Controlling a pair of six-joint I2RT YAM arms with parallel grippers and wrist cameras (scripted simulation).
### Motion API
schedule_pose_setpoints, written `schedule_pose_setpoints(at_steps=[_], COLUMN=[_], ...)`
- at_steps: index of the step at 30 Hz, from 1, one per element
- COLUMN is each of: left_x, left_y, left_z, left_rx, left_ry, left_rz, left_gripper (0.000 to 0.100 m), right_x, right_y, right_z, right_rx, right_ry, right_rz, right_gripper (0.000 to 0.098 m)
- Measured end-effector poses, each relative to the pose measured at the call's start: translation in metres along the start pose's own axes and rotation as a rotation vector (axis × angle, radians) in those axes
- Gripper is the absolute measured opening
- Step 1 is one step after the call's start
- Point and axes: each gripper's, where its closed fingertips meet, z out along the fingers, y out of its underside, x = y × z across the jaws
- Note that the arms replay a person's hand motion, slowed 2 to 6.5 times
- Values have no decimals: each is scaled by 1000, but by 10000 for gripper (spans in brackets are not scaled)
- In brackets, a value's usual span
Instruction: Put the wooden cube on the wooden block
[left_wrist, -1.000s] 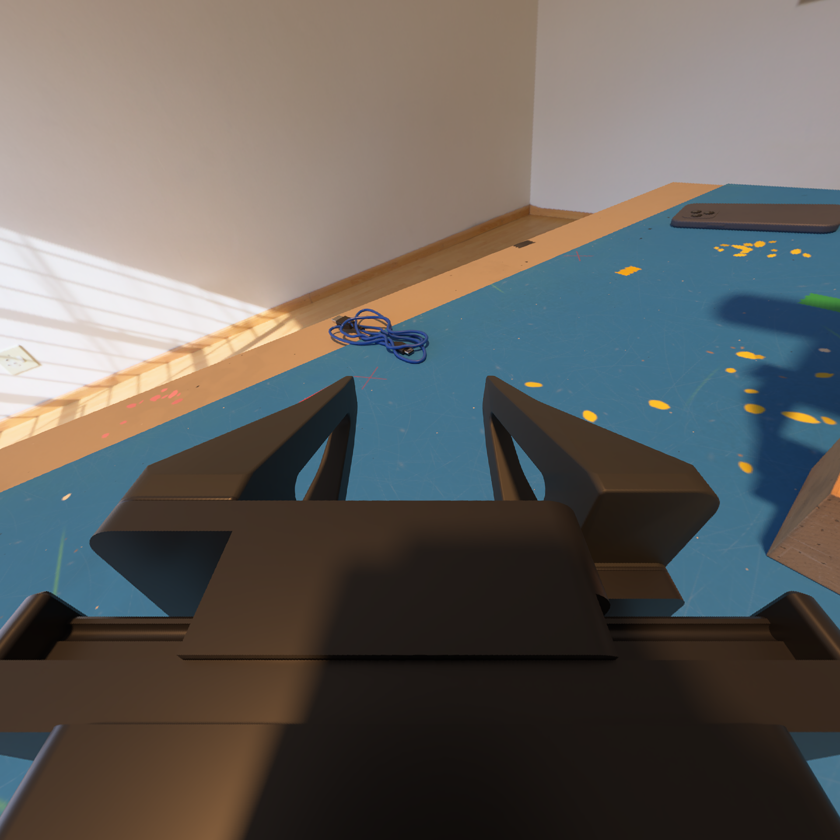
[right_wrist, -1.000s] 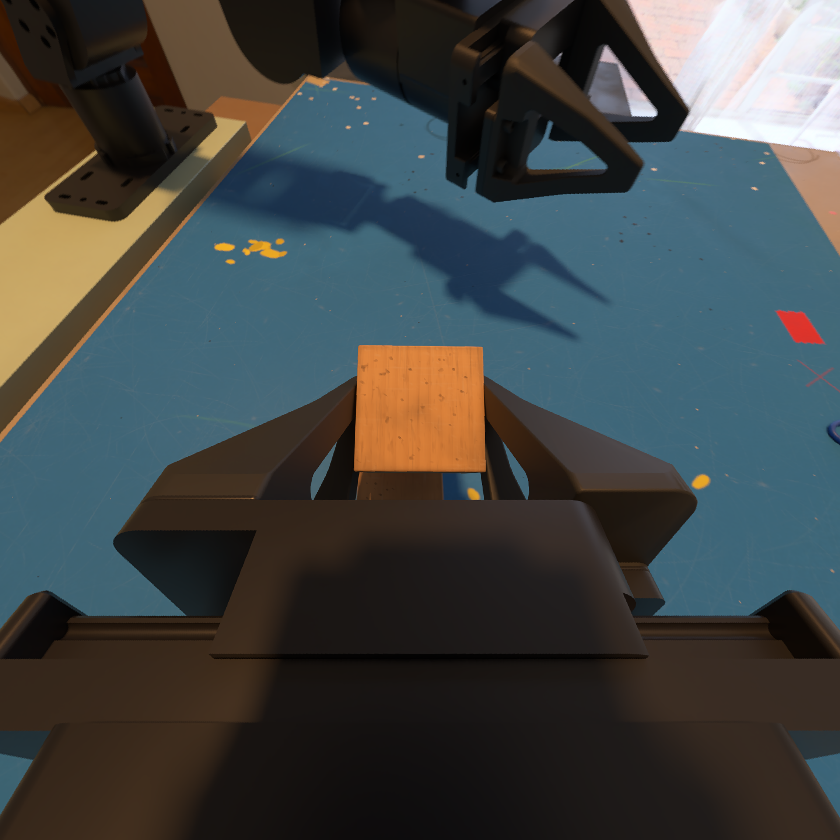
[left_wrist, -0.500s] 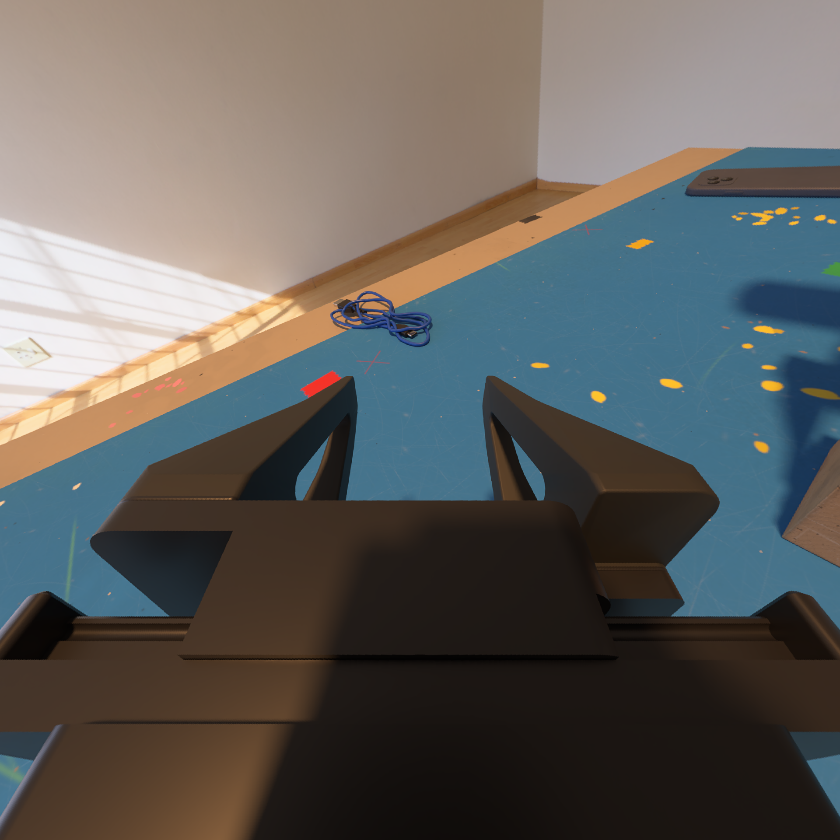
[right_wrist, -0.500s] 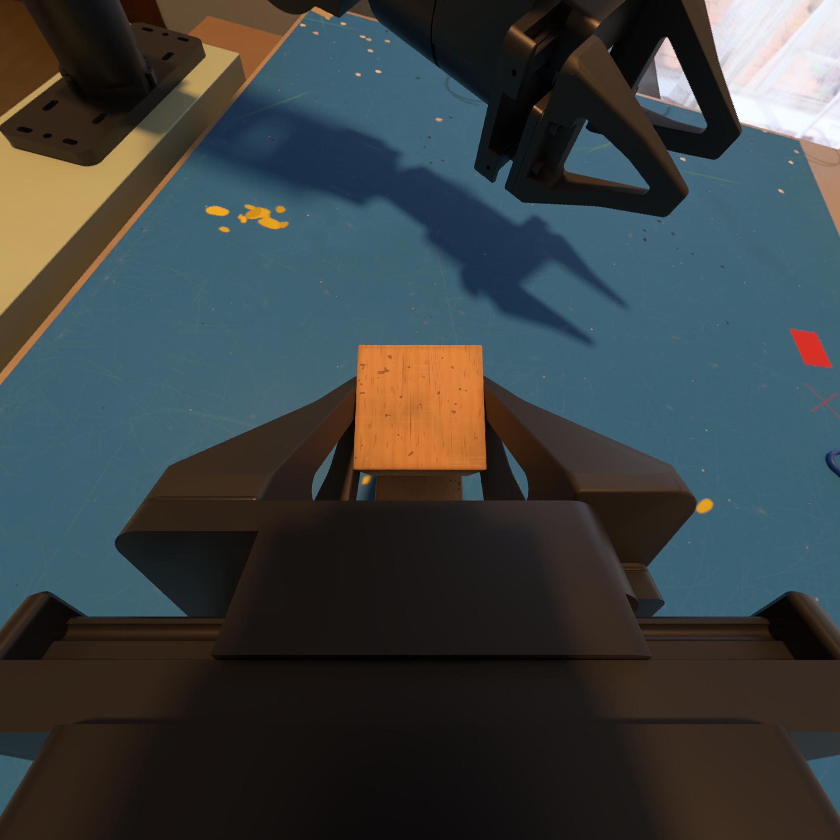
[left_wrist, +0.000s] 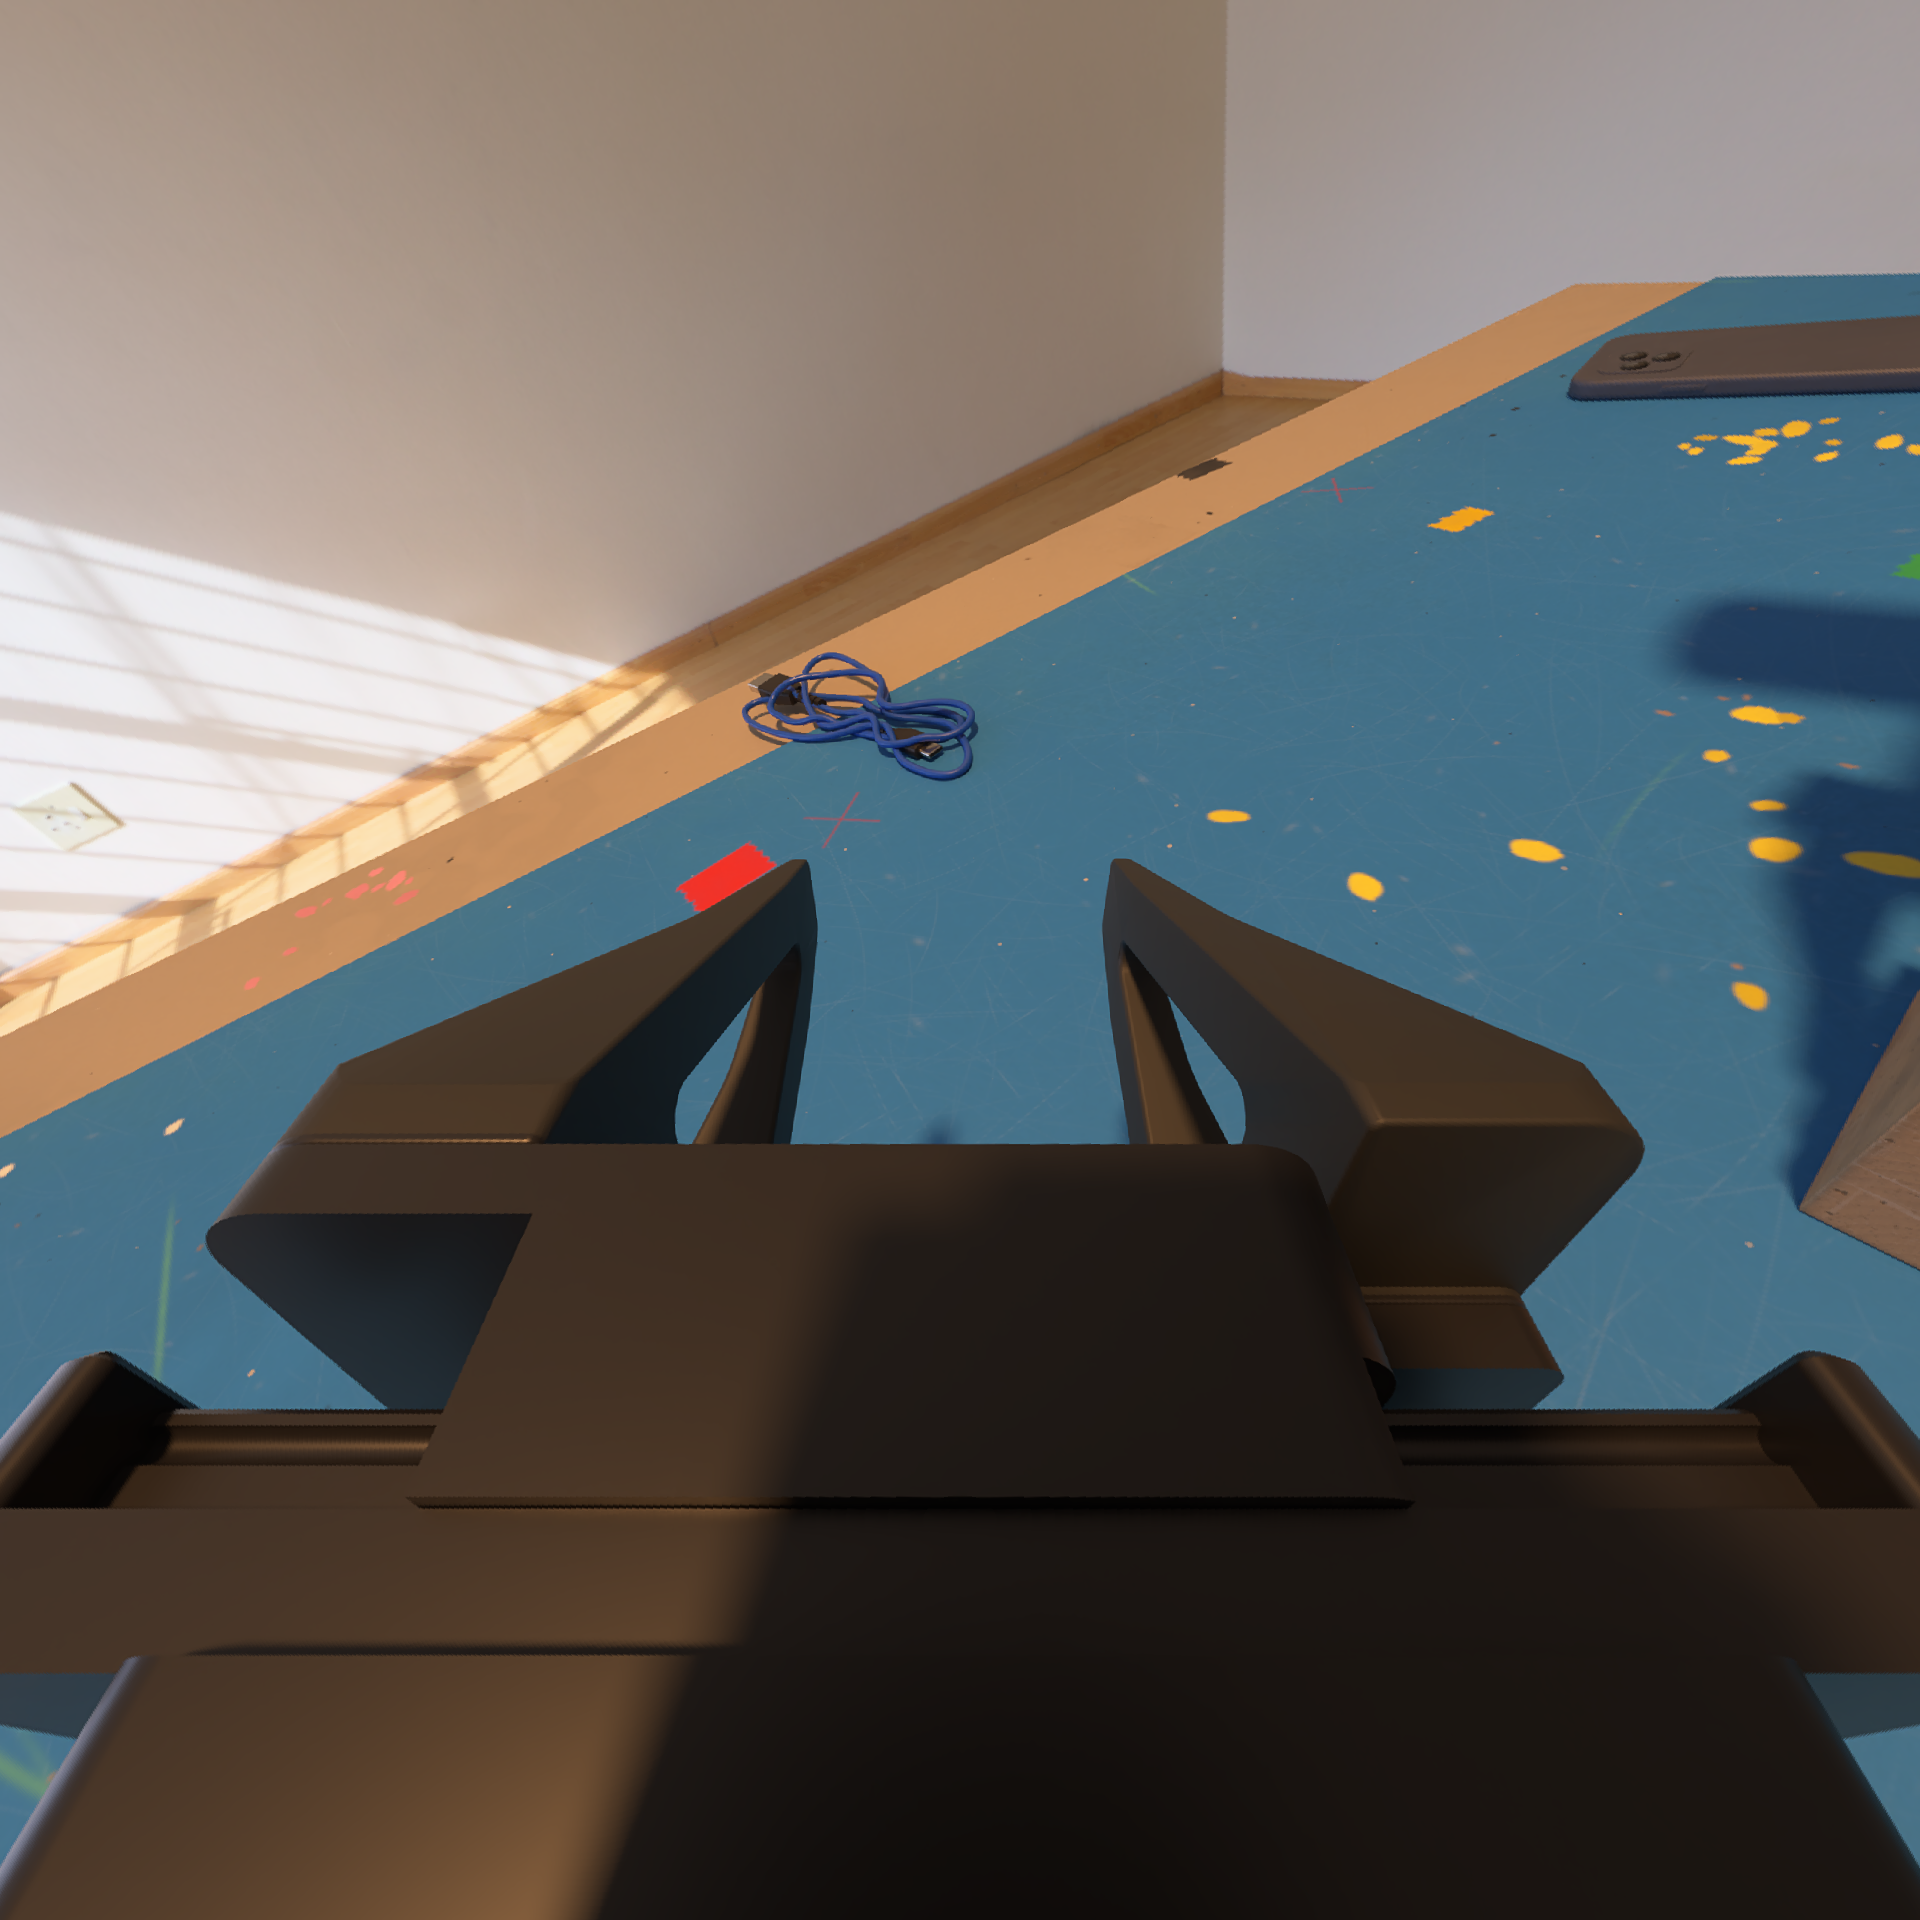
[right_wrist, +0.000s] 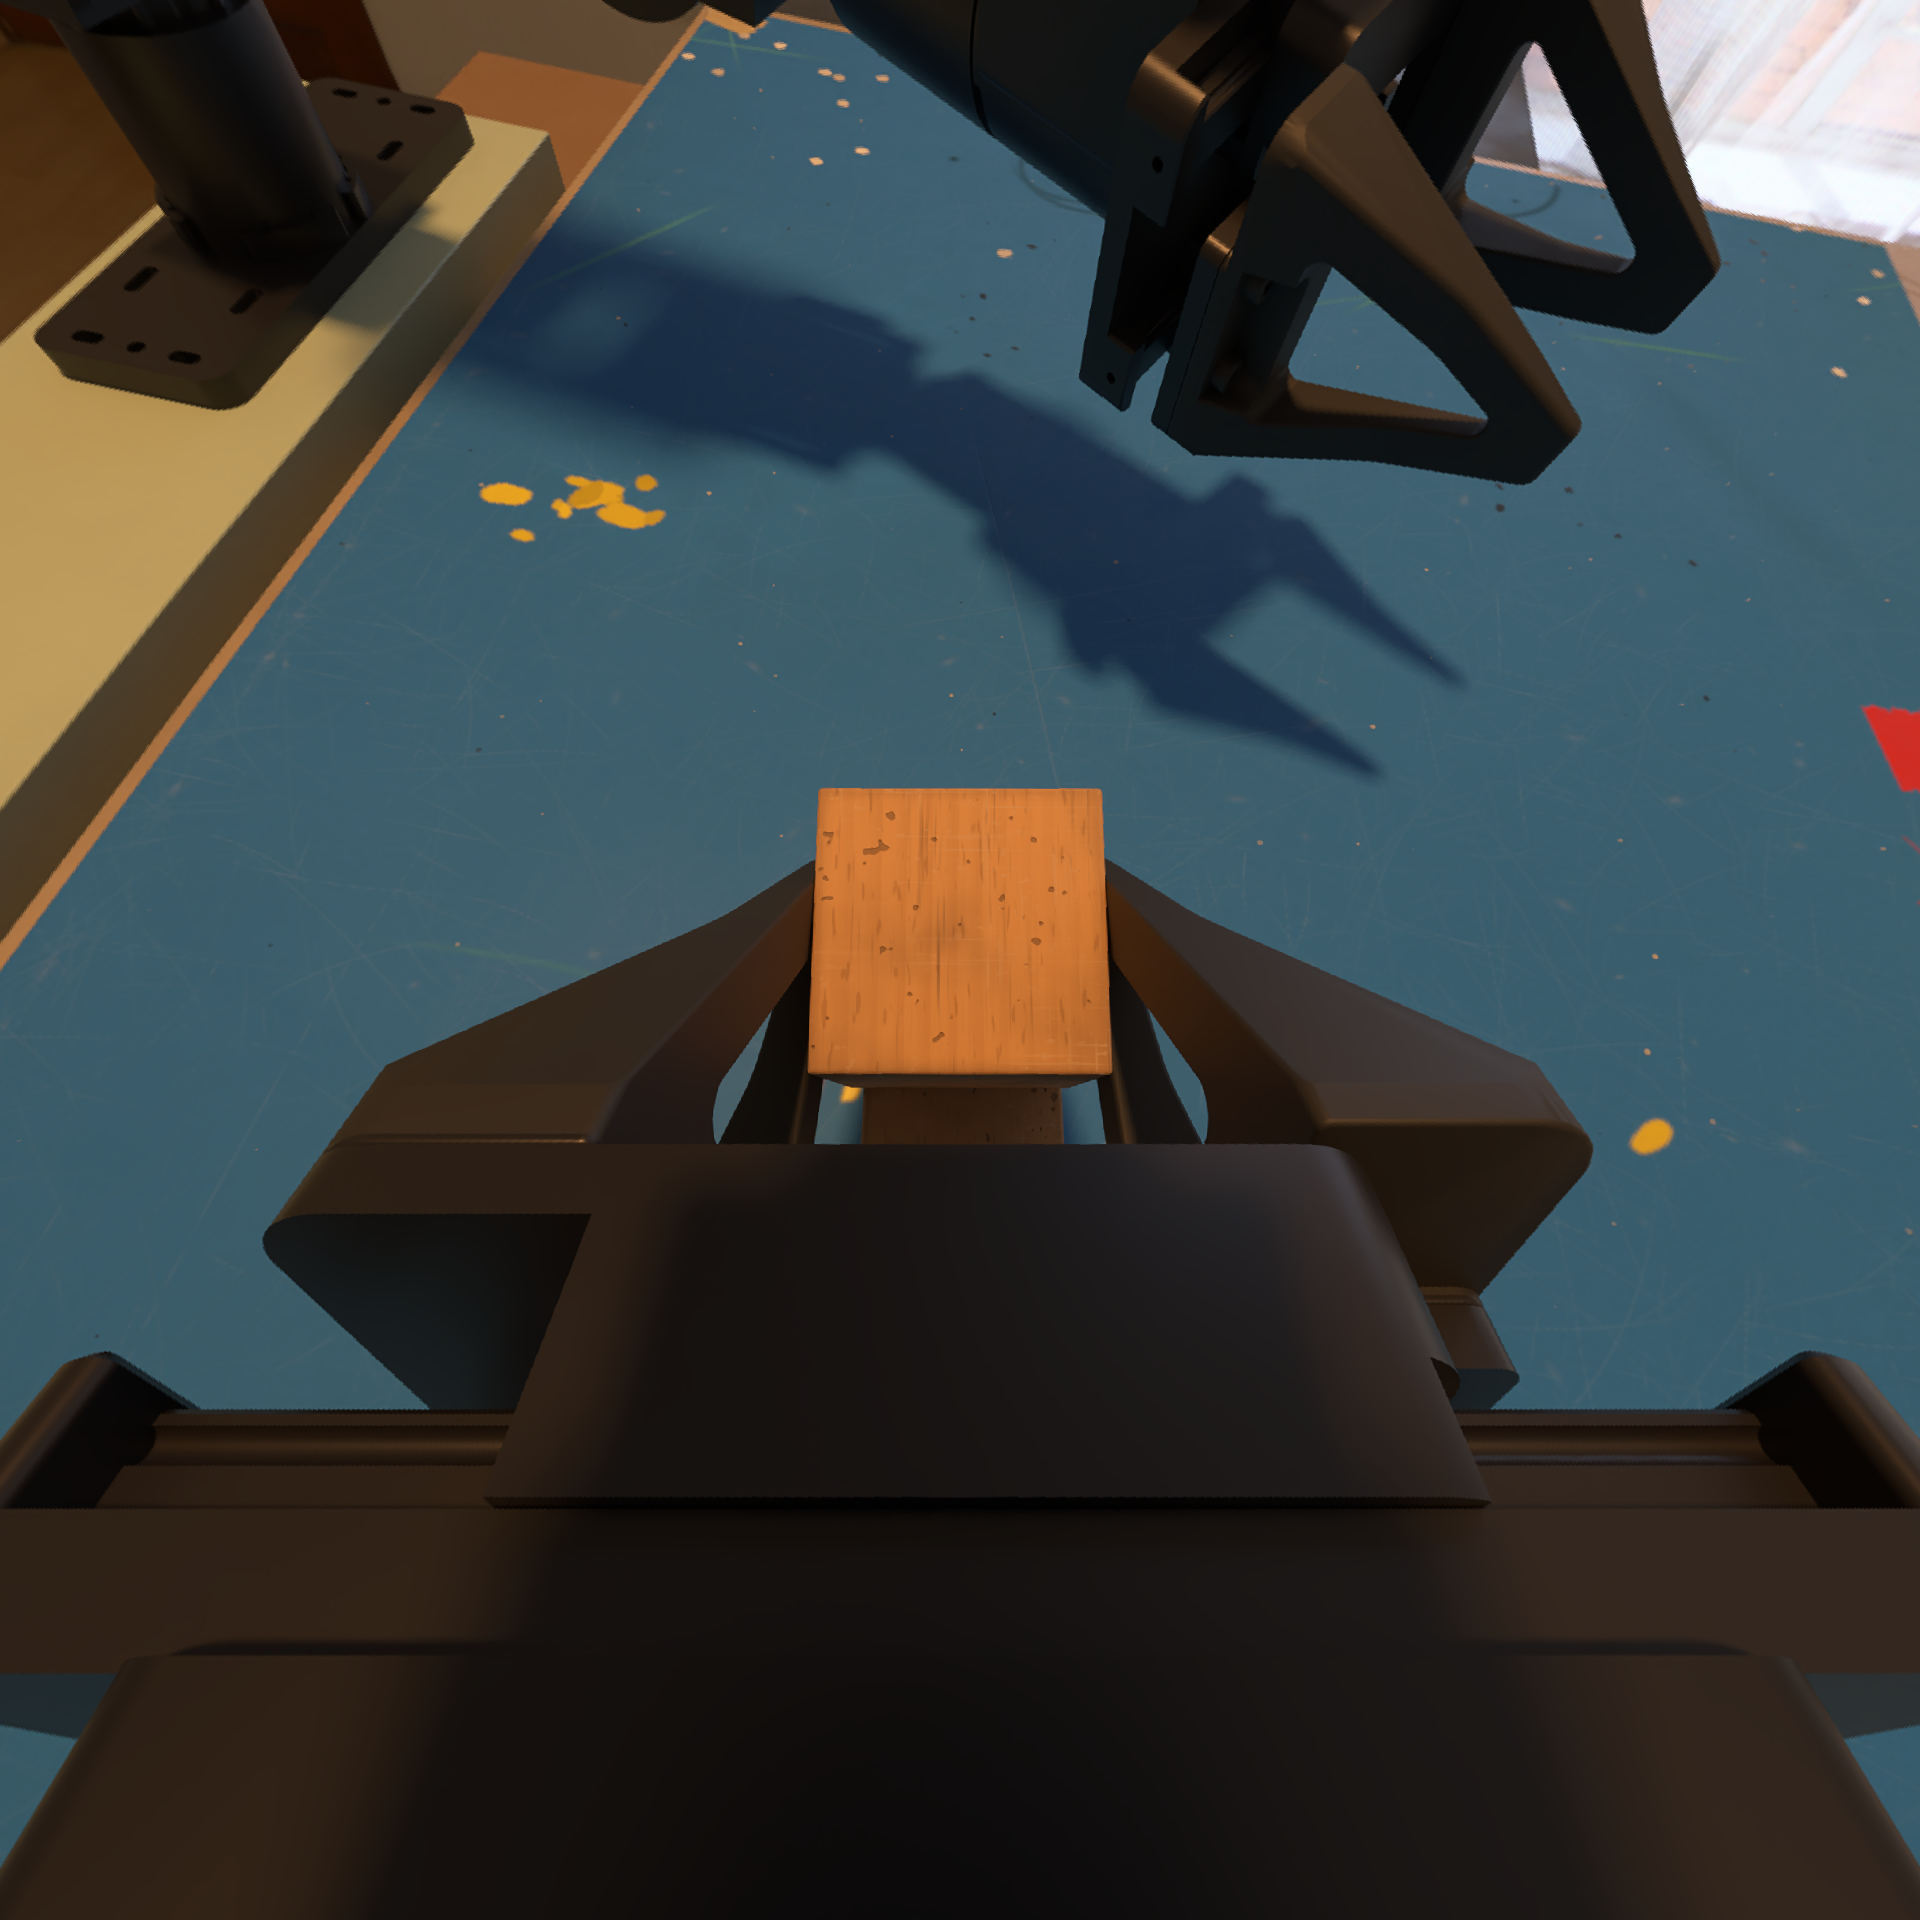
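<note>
The right gripper, a dark two-finger claw, is clamped on a square orange-brown wooden cube, one finger pressed against each side face, holding it above the scuffed blue table mat. Just under the cube, between the fingers, shows a sliver of a darker wooden surface; whether it is the cube's near face or the block beneath cannot be told from the right wrist view. Beyond the cube, the left gripper hangs clear of the mat with its black triangular fingers spread and nothing between them, its forked shadow falling on the mat between it and the cube.

In the left wrist view, the same gripper stands wide open and empty over the mat. Right of it, at the frame's edge and partly cut off, sits a pale brown wooden block. Beyond the gripper, a coiled blue cable lies at the mat's border with the tan table rim; a red tape patch lies just past the left fingertip. A dark grey phone lies face down at the mat's far corner.
</note>
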Motion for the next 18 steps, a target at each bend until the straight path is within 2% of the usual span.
schedule_pose_setpoints(at_steps=[7,18], left_x=[0,0], left_y=[0,0], left_z=[0,0], left_rx=[0,-1], left_ry=[0,-1], left_rz=[0,2], left_gripper=[470,470], right_x=[2,3], right_y=[1,2], right_z=[-2,-2], right_rx=[7,0], right_ry=[-19,-17], right_rz=[35,39], right_gripper=[401,401])
